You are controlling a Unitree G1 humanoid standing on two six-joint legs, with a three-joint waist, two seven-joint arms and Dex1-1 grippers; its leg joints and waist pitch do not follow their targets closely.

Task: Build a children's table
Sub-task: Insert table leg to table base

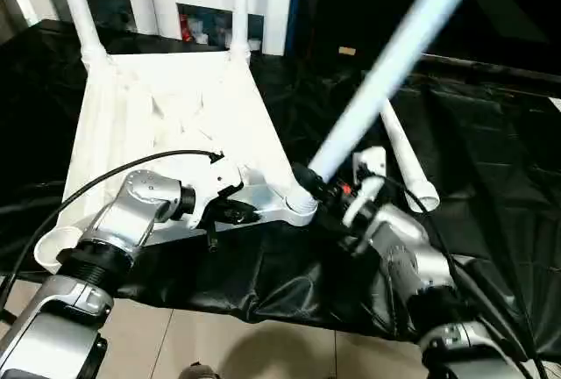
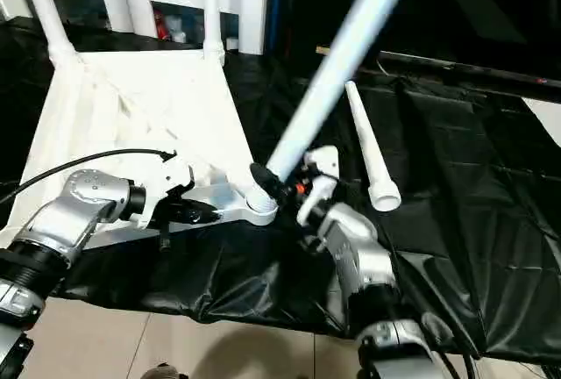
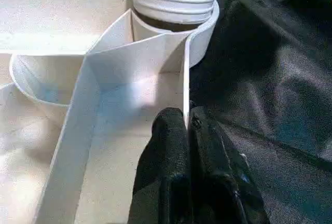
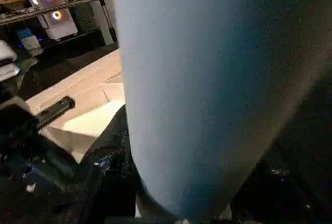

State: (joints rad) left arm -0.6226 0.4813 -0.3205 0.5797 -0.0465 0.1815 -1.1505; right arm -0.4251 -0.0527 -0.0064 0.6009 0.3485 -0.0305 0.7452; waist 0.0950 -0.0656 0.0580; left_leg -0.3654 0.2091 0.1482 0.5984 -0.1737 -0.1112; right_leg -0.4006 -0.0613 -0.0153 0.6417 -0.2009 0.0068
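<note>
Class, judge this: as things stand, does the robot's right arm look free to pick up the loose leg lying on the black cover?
Probably not yet: the right tool is shut on the third leg at its corner socket. The loose leg lies unobstructed close beside it.

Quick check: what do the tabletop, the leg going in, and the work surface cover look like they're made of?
Tabletop: likely moulded white plastic, with thin ribs and a glossy sheen. Leg: smooth white tube, probably plastic, with a ridged end at the socket. Cover: thin black sheet, wrinkled and shiny.

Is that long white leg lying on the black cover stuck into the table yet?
Not yet. The loose leg lies flat on the black cover, apart from the tabletop.
</note>
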